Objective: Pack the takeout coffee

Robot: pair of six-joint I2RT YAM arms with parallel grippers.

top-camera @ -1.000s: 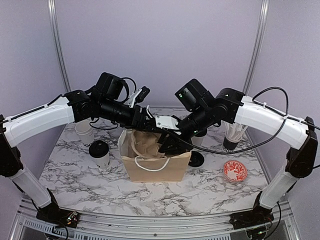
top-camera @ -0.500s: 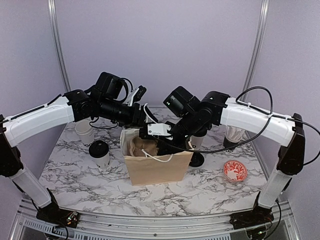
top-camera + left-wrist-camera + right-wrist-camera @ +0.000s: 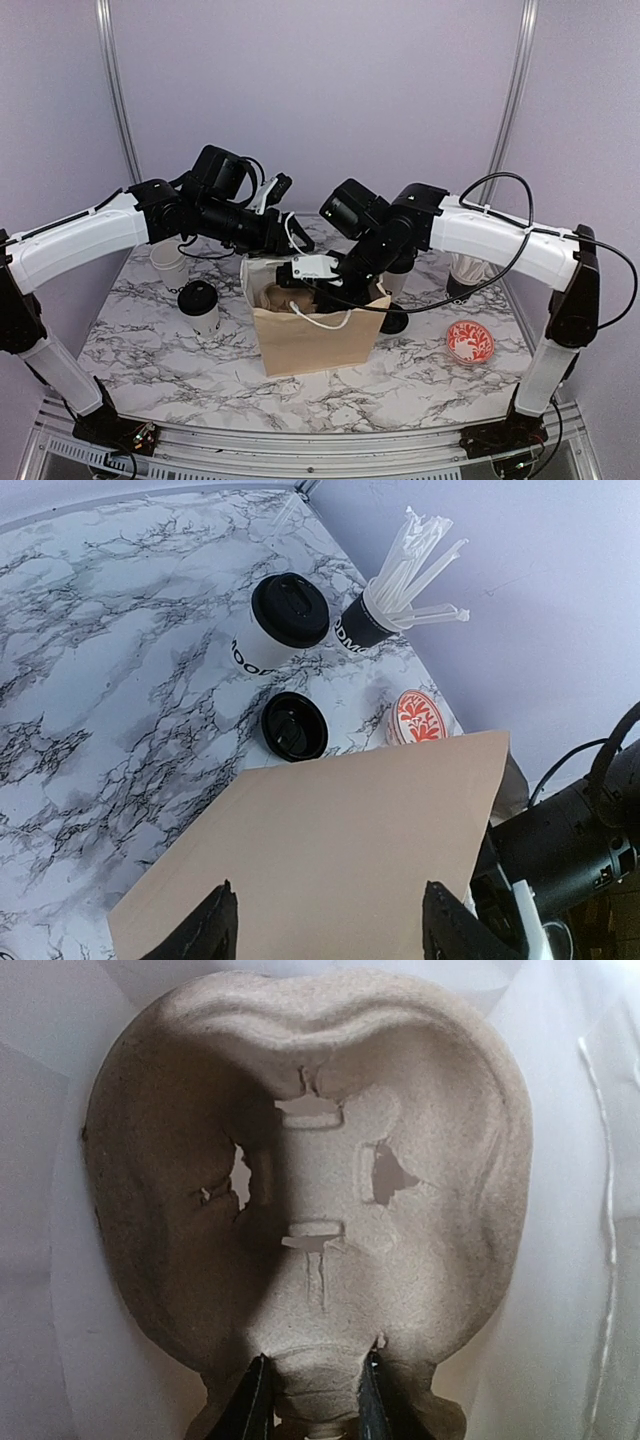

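Note:
A brown paper bag point(image 3: 315, 340) stands open at the table's middle. My right gripper point(image 3: 298, 292) reaches down into it, shut on the end tab of a moulded pulp cup carrier point(image 3: 310, 1190), which fills the right wrist view; my right gripper point(image 3: 312, 1405) pinches its near edge. My left gripper point(image 3: 298, 242) hovers open at the bag's back rim; in its wrist view the left gripper point(image 3: 330, 930) straddles the bag's flat wall point(image 3: 330, 840). One lidded takeout coffee point(image 3: 200, 306) stands left of the bag. Another takeout coffee point(image 3: 285, 620) point(image 3: 397, 283) stands right of it, half hidden behind my right arm.
A lidless white cup point(image 3: 170, 265) stands at the back left. A loose black lid point(image 3: 393, 320) lies right of the bag, the same lid point(image 3: 294, 726) showing in the left wrist view. A dark cup of white sticks point(image 3: 465, 272) and a red-patterned bowl point(image 3: 470, 343) sit at the right.
My right gripper has carried the pulp carrier down into the bag, and the bag's mouth has squared up. My left gripper's fingers have spread wider at the back rim.

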